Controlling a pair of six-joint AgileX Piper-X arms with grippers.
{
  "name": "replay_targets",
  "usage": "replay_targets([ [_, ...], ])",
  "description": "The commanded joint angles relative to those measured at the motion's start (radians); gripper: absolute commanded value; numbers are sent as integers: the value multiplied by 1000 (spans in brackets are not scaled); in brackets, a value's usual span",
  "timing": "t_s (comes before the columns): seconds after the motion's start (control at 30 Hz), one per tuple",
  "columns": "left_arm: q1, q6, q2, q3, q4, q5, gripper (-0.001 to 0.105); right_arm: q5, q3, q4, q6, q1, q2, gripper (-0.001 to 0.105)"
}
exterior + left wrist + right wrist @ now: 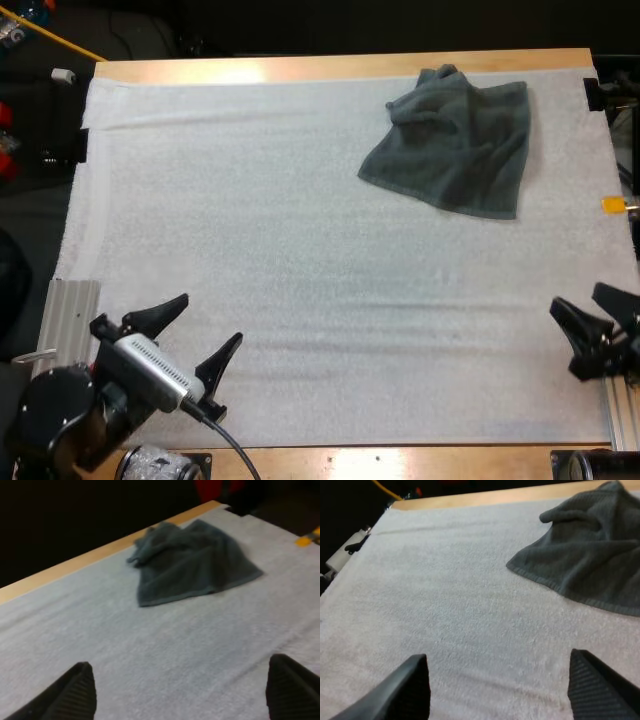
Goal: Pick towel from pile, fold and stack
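High view watcher: We see the crumpled towel [455, 140] lying alone on the white mat [250, 230]. It is far ahead of our right gripper [575, 298] and a little to its left. From our left gripper [212, 318] it is far ahead and well across to the right. Both grippers have their fingers spread, with nothing between them.

Wrist views watcher: We agree, ahead of each spread pair there is only bare mat before the towel. How will it handle, in our opinion?

High view watcher: We judge it soft, light and limp. It will sag and keep no shape, and its rough cloth should not slip. One part is bunched on the side farthest from our grippers.

Wrist views watcher: Then we would pinch a flat corner of the hemmed edge that faces our grippers. We would take only one layer, because the bunched folds could come up together.
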Motion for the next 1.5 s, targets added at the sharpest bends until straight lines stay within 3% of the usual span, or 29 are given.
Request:
replay_targets([
  [0.0,-9,-9,16,-12,-11,9,67,-17,-13,-23,5,6,23,58],
  [0.3,-13,-9,55,-15,-11,43,67,6,-18,-247,249,126,254,58],
  [0.47,-13,-9,55,-15,-11,43,67,233,-20,-340,387,313,417,58],
  [0.67,-13,-9,55,-15,-11,43,67,362,-21,-491,517,430,622,58],
  [0.87,-13,-27,55,-15,-11,45,67,477,-88,-535,571,441,821,58],
  [1.47,-13,-47,55,-15,69,45,67,743,-378,-523,569,438,1355,58],
])
